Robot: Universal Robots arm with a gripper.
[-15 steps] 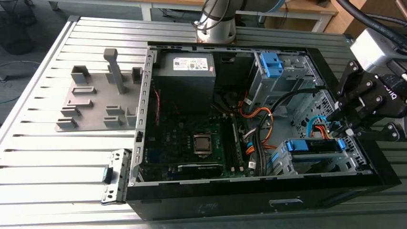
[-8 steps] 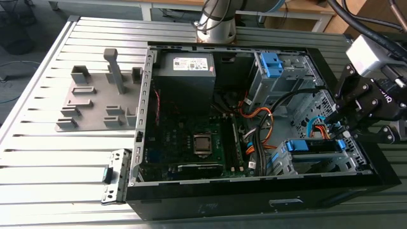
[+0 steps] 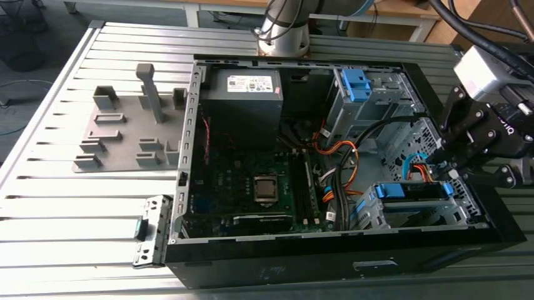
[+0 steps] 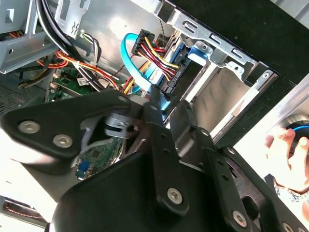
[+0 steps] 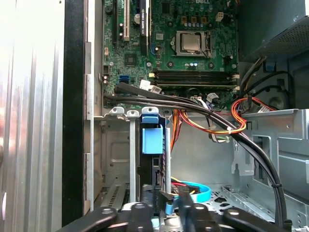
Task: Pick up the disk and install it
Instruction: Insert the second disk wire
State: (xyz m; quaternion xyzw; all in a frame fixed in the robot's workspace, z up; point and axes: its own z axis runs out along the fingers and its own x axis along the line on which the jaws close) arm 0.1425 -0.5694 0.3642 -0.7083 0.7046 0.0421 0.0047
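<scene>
Broadly, a slatted metal table [image 3: 50, 187] carries an open black computer case [image 3: 334, 262], its green motherboard [image 3: 250, 181] exposed. In the corner at the exterior view's right stands a grey sheet-metal drive cage [image 3: 454, 215]. The disk [image 3: 411, 192] sits in it on edge — a slim black slab capped in glossy blue plastic, so it looks installed rather than waiting.

The gripper [image 3: 446, 164] hangs just beside the disk's end toward the exterior view's right. In the first wrist view the disk [image 5: 153, 140] runs lengthwise straight away from the gripper [image 5: 173, 199] toward the motherboard. Whether the matte black gripper is closed on anything I cannot tell. A pale blue ribbon cable [image 4: 128, 48] and bundled coloured wires [image 4: 154, 50] crowd that end.
</scene>
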